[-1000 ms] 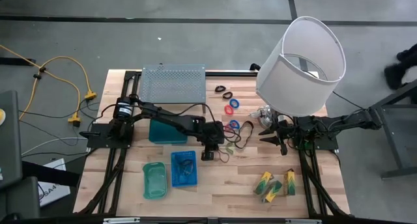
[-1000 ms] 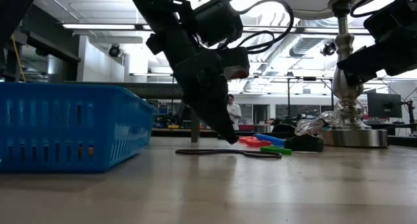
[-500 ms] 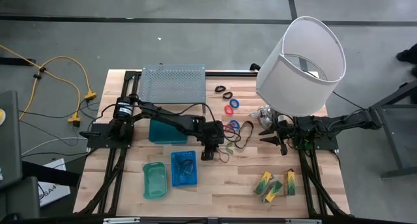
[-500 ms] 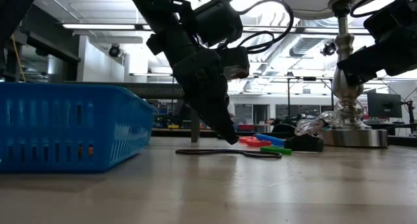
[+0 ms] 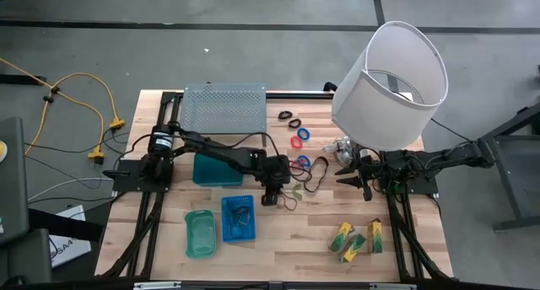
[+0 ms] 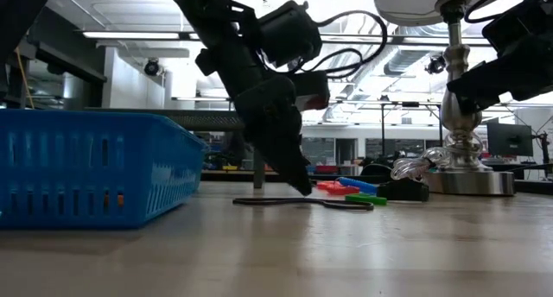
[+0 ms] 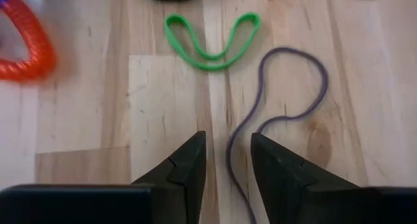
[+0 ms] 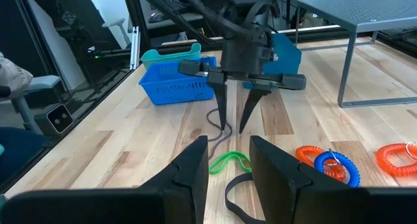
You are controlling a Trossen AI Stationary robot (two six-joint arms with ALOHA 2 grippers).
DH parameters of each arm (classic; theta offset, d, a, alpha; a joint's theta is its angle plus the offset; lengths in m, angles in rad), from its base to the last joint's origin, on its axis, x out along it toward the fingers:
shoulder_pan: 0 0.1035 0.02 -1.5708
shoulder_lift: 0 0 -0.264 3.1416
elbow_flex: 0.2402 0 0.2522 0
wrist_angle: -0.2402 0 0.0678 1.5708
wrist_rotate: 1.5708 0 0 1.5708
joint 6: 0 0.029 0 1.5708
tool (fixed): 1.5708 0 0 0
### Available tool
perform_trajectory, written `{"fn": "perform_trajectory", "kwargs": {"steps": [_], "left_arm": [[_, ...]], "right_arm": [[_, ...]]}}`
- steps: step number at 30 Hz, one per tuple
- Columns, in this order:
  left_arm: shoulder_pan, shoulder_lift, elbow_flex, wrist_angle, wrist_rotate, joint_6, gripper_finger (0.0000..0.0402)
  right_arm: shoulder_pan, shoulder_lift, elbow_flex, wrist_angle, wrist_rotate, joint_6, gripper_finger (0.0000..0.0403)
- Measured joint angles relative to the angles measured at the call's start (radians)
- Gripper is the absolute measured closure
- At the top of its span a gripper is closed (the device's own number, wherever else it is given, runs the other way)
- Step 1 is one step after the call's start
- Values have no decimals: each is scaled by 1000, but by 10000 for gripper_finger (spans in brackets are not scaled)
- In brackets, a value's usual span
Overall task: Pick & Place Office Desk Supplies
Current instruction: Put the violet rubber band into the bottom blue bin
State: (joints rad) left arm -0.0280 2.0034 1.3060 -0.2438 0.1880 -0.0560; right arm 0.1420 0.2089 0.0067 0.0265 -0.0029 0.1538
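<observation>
The left end effector [image 7: 226, 160] stands released, fingertips straddling the purple band [image 7: 287, 113] just beside the blue basket [image 5: 238, 218]; the right end effector [image 5: 353, 174], also parted, waits farther from it.

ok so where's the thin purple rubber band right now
In the left wrist view the thin purple rubber band lies flat on the wooden table, one end running between the open left gripper fingertips, beside the green rubber band.

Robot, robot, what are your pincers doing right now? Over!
Left pincer open, straddling purple band on table. Right pincer waiting by lamp, empty. Green band close ahead.
</observation>
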Motion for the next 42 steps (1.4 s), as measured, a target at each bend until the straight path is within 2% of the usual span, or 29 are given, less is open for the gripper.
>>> {"fn": "perform_trajectory", "kwargs": {"steps": [26,36,42], "left_arm": [[-51,9,1,-6,10,-101,284],[-87,9,1,-6,-60,-102,284],[-101,9,1,-5,-67,-125,284]], "right_arm": [[0,0,0,0,0,0,302],[0,0,0,0,0,0,302],[0,0,0,0,0,0,302]]}}
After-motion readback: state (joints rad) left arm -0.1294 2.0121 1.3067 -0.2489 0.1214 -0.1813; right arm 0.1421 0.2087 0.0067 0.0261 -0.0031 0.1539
